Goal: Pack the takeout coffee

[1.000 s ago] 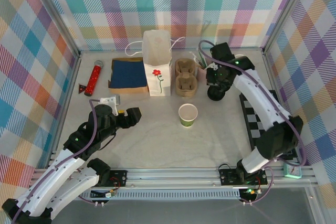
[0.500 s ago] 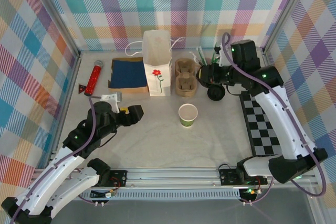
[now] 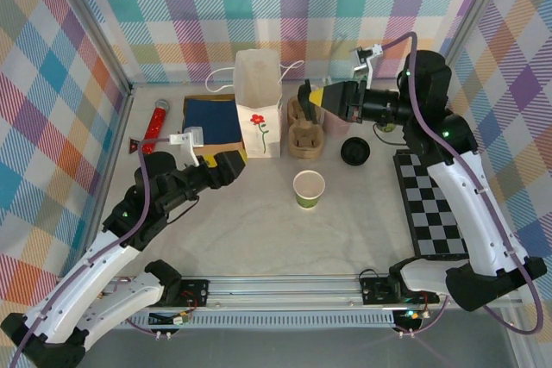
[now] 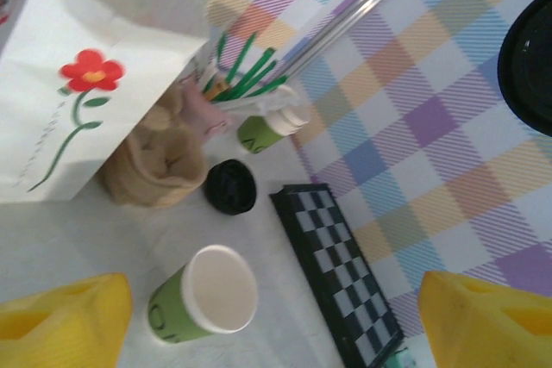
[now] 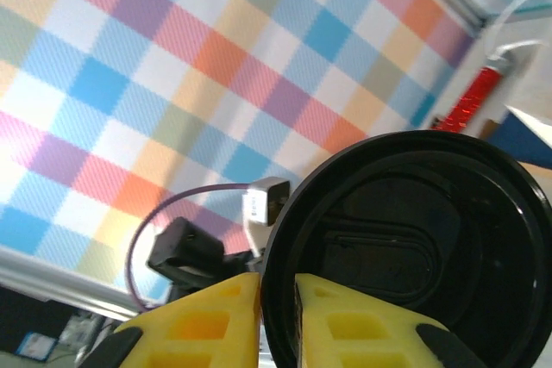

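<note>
Against the plaid wall (image 5: 129, 58), right wrist cam shows the right gripper (image 5: 276, 286) pinching a round black plastic lid (image 5: 388, 239), left wrist cam shows the left gripper (image 4: 276, 321) spread wide near an open-topped green paper cup (image 4: 207, 299).

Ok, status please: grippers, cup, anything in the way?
Left gripper open, beside bag. Right gripper shut on lid, aloft. Cup upright, no lid on. Spare lid on table, apart from cup.

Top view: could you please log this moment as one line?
right gripper: shut on black lid; left gripper: open; paper cup: lidless, upright
</note>
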You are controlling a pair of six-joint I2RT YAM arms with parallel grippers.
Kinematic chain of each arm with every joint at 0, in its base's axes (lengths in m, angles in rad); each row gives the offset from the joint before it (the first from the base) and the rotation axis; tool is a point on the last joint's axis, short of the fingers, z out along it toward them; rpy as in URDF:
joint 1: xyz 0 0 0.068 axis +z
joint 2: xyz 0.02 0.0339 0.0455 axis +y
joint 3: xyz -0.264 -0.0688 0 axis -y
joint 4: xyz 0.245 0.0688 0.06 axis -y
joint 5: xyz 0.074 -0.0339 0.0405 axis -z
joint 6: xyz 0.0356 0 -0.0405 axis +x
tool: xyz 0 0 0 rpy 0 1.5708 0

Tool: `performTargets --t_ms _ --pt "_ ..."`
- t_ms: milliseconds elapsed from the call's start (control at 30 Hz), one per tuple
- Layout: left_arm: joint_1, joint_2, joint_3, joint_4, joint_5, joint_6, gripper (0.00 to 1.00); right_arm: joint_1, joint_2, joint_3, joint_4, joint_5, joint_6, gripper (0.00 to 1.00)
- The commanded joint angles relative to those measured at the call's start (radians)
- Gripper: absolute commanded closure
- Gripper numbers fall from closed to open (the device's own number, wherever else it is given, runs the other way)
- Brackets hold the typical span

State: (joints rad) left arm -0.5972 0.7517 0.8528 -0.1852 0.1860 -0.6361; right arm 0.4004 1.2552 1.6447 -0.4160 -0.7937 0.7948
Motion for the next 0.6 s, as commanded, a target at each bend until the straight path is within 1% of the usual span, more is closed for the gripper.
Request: performTargets --t_ms 0,167,367,467,567 --pt "-0.028 0.014 0.057 0.119 0.04 -0.034 0.14 0.008 -0.019 0.003 0.226 -0.097 0.157 0.82" --pt "-0.038 0.053 0.086 0.246 0.081 -0.071 0.17 0.008 -0.019 -0.021 0.422 -0.129 0.308 0.82" --pt "-0.038 0.142 0.132 0.509 0.186 -0.191 0.23 0.008 -0.006 -0.017 0.615 -0.131 0.458 0.82" --pt "-0.038 0.211 0.154 0.621 0.204 -0.262 0.23 0.016 -0.011 -0.019 0.624 -0.111 0.463 0.82" --pt "-0.038 0.289 0.154 0.745 0.216 -0.328 0.23 0.017 -0.025 -0.062 0.65 -0.092 0.48 0.83"
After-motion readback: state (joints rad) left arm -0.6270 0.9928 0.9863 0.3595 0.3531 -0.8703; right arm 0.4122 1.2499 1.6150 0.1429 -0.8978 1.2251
